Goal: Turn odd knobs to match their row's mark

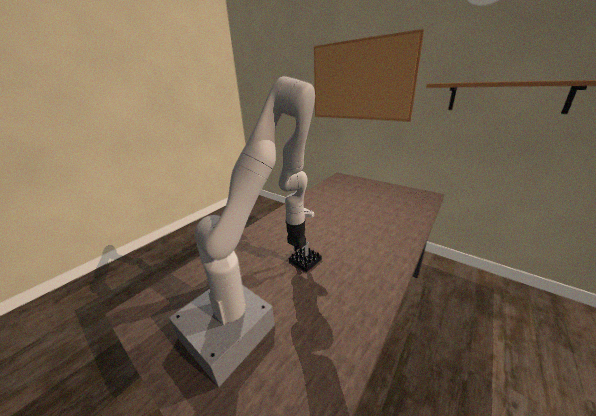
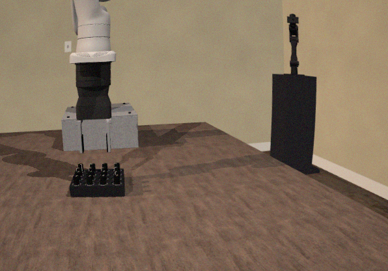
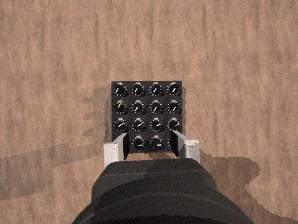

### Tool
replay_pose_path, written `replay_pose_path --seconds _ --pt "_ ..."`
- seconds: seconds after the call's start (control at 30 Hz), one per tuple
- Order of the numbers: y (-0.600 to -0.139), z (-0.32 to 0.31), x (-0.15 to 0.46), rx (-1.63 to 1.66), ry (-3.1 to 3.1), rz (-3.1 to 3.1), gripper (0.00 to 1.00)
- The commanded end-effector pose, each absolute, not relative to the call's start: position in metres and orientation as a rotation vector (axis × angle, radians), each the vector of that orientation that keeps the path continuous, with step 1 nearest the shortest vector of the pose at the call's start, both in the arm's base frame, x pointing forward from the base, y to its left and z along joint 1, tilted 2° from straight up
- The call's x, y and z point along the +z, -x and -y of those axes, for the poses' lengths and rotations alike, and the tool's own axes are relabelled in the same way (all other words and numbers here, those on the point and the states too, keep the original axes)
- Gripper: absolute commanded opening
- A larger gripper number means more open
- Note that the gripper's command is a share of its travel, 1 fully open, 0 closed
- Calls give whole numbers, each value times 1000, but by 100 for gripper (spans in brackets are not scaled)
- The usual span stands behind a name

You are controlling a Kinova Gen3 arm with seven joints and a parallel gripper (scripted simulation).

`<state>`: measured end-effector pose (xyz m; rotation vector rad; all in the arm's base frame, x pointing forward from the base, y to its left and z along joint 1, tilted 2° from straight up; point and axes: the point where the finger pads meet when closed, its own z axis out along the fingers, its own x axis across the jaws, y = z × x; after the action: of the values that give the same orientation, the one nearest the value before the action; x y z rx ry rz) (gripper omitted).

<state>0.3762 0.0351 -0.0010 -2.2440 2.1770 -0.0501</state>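
Knob box: flat on the table (image 1: 370,228) (image 2: 208,213) (image 3: 240,60), below the gripper; knobs upward (image 1: 306,259) (image 2: 97,185) (image 3: 146,116)
Long axis: unclear, outline nearly square; front direction unreadable
Arm (image 1: 245,193) (image 2: 92,28): arched high, its last section pointing down
Gripper (image 1: 300,249) (image 2: 95,148) (image 3: 150,140): fingers spread, nothing between them, above the box

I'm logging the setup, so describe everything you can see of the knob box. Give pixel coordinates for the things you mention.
The knob box (image 1: 305,268) (image 2: 97,191) (image 3: 147,98) is a low, square-topped black block, plastic-looking, with upright black knobs bearing white lines inside rings of pale marks. It rests level on the brown table (image 1: 360,248) (image 2: 228,223) (image 3: 240,60). The open gripper (image 2: 95,151) (image 3: 150,140) is above, not touching it.
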Motion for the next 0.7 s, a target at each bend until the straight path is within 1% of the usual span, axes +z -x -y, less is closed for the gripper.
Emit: replay_pose_path --seconds 0.0,0.3,0.67 --pt "-376 -35 0 -52 2243 -2176 100" --pt "-372 -35 -1 -52 2243 -2176 100" --pt "-350 -35 -1 -51 2243 -2176 100"
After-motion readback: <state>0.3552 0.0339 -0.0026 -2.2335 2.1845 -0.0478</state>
